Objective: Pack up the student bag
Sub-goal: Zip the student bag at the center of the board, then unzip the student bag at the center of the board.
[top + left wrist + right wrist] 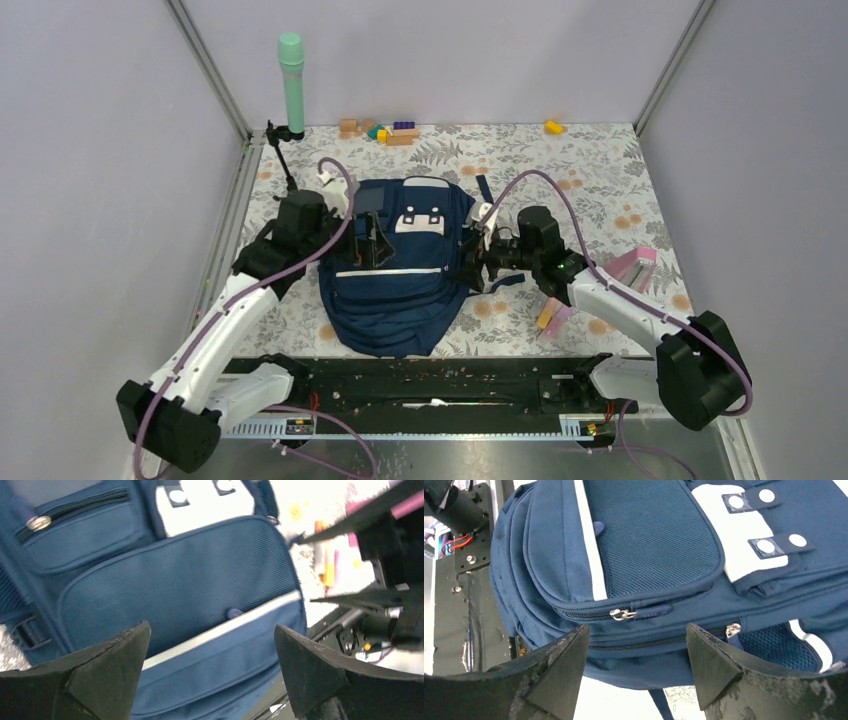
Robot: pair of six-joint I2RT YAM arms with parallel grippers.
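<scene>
The navy-blue student bag [400,265] lies flat in the middle of the table, white patch up, zips closed. It fills the left wrist view [180,580] and the right wrist view [649,545]. My left gripper [368,243] hovers over the bag's left front, jaws open and empty [212,652]. My right gripper [474,262] is at the bag's right edge, open and empty [636,652], facing the side zips; a silver zip pull [621,614] sits just beyond its fingertips.
Pink and orange items [632,268] [549,314] lie on the table right of the bag, by the right arm. Small coloured blocks [385,130] and a yellow piece [553,127] sit at the back edge. A green cylinder on a stand [291,85] rises at back left.
</scene>
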